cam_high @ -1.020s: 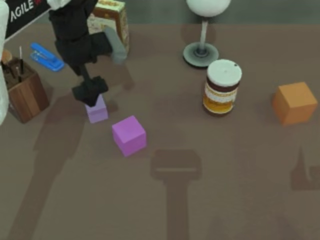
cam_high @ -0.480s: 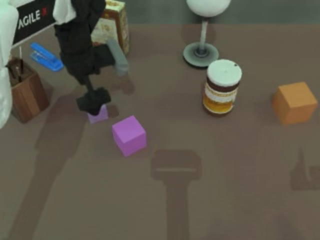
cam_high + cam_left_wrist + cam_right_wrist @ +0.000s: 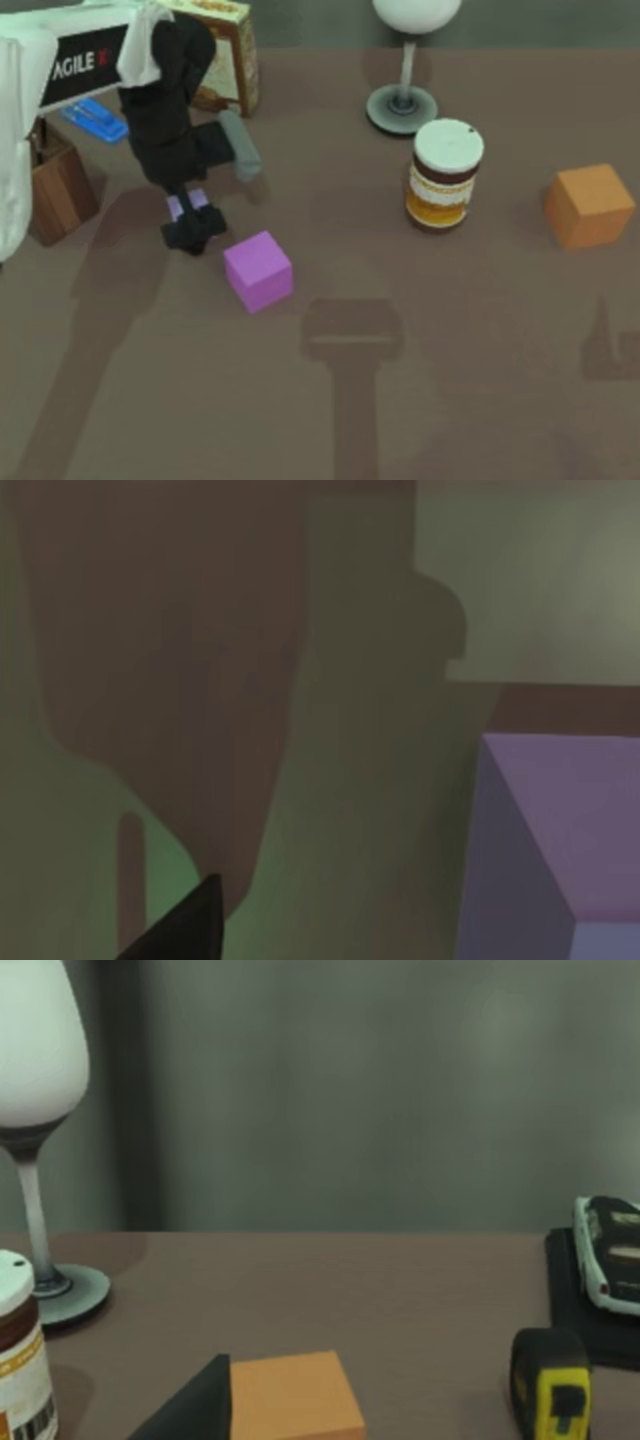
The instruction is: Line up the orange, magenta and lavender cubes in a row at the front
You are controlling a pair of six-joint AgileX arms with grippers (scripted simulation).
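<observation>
Brown table [image 3: 400,400], top view: left gripper [image 3: 190,228] sits down over the lavender cube [image 3: 176,206], finger spread cannot be told; magenta cube [image 3: 258,270] just beside. Right wrist view: orange cube [image 3: 295,1395] near one dark fingertip.

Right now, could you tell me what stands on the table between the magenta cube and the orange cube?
In the top view, the jar stands between the magenta cube and the orange cube.

Left arm [image 3: 170,110] — white shell, black band lettered "AGILE", black wrist — black claw [image 3: 190,230].
</observation>
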